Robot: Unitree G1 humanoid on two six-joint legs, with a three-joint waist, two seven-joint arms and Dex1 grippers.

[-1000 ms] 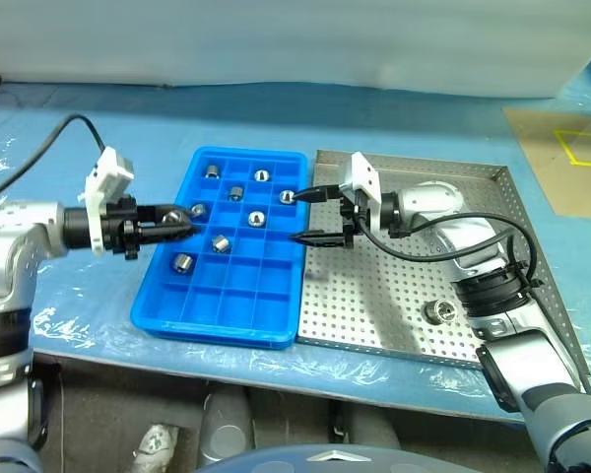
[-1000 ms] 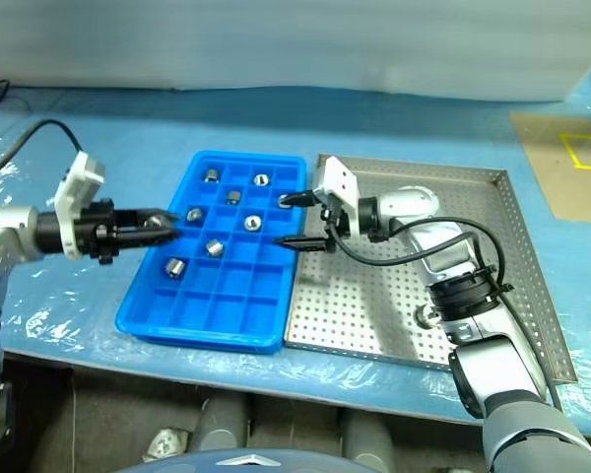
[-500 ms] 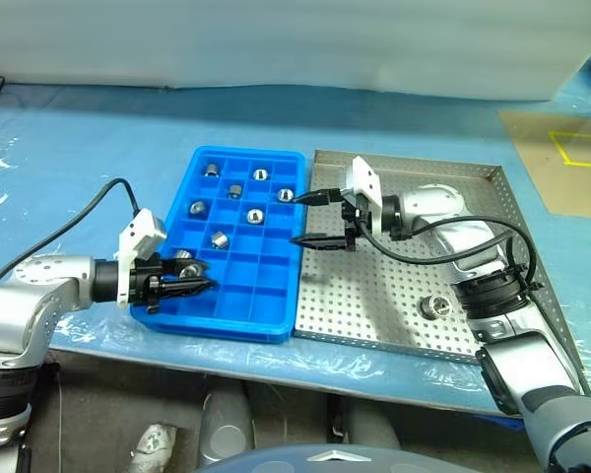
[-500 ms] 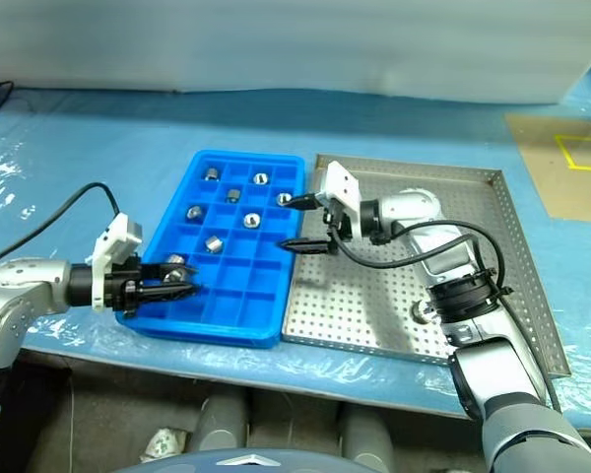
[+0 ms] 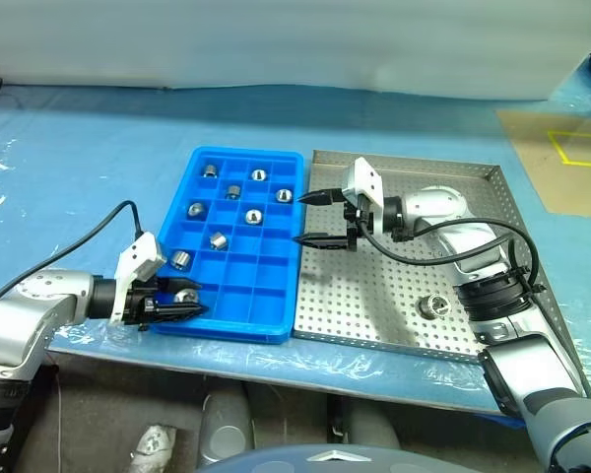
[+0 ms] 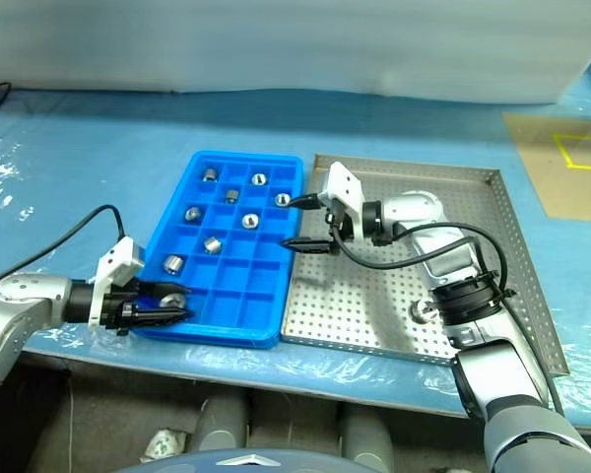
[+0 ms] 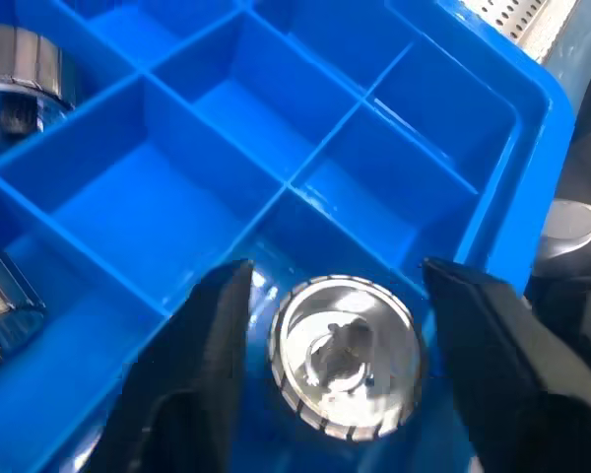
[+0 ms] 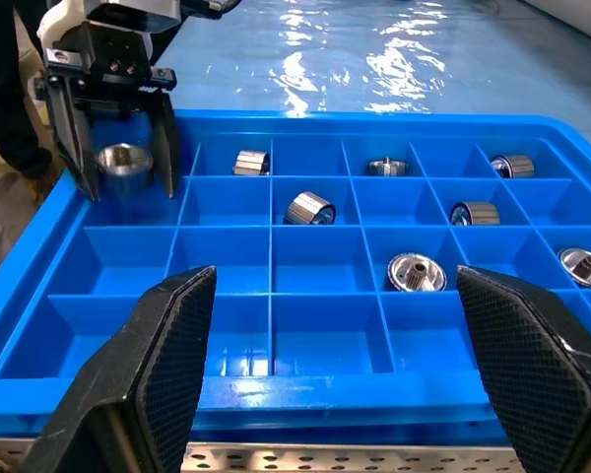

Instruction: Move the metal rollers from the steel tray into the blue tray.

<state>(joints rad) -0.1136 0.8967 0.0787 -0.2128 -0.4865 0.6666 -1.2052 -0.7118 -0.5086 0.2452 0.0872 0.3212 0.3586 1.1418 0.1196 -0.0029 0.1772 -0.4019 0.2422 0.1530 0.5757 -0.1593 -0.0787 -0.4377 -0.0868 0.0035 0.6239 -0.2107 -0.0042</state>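
The blue tray point(image 5: 238, 329) lies left of the steel tray point(image 5: 394, 286), touching it. Several metal rollers point(image 5: 218, 238) sit in separate compartments of the blue tray. One roller point(image 5: 434, 304) rests on the steel tray's near right part. My left gripper point(image 5: 191, 302) is low at the blue tray's near left corner. Its fingers point(image 7: 212, 325) stand open on either side of a roller point(image 7: 347, 355) resting in the corner compartment, with a gap on each side. My right gripper point(image 5: 301, 219) hovers open and empty over the seam between the two trays.
Both trays lie on a table covered in wrinkled blue plastic sheet point(image 5: 98, 148). A brown board with yellow tape point(image 5: 566, 158) lies at the far right. Black cables loop from both wrists. The table's front edge runs just below the trays.
My left gripper came down from the tray's left side to its near left corner with a roller, then spread its fingers off it. The right gripper stayed still.
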